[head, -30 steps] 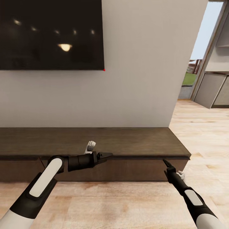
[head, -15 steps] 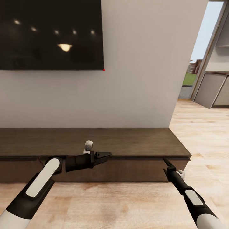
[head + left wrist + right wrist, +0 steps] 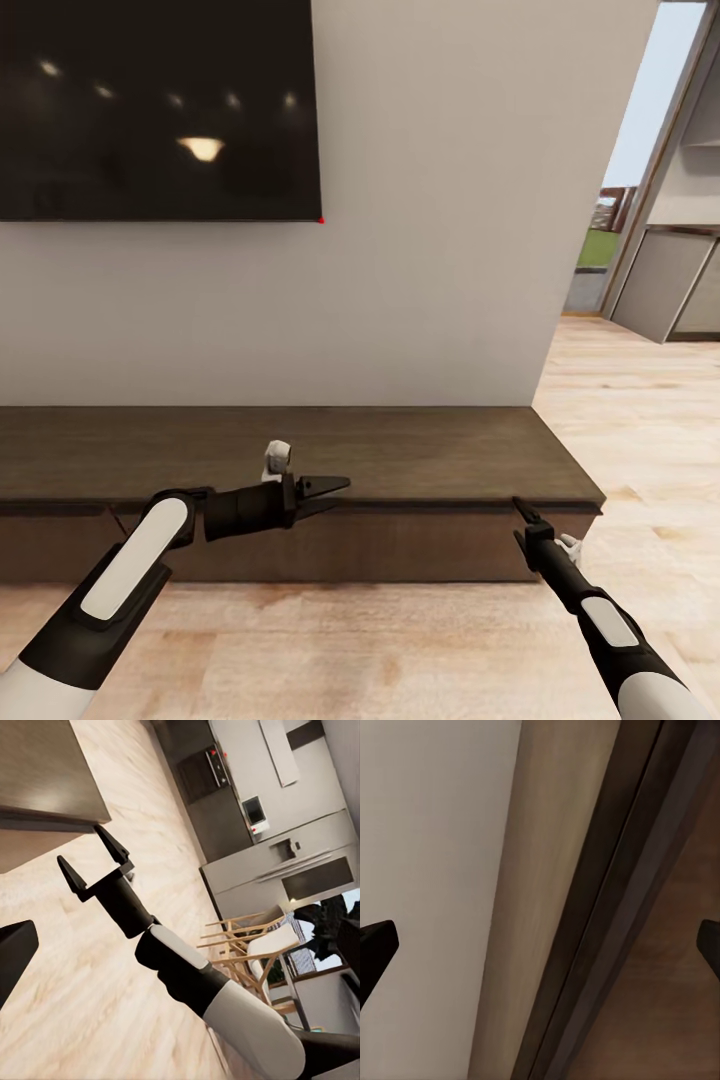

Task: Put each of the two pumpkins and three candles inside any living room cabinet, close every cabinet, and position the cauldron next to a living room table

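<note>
Head view shows us facing the long dark-brown cabinet (image 3: pixel 400 470) set against a pale wall (image 3: pixel 430 250), with a black television (image 3: pixel 150 110) mounted above it. Our left gripper (image 3: pixel 335 492) points sideways along the cabinet's front edge, jaws wide open with nothing between them, the top lip of the cabinet just beyond the tips. Our right gripper (image 3: pixel 522 510) reaches up to the cabinet's right end, its tips just under the overhanging top. From the left wrist view we see that right gripper (image 3: pixel 94 859) with jaws spread wide and empty, the cabinet corner (image 3: pixel 52 787) right beside them, a kitchen and wooden chairs (image 3: pixel 247 960) far behind. The right wrist view sets the cabinet edge (image 3: pixel 607 915) squarely between our open fingertips (image 3: pixel 375 945), close ahead.
</note>
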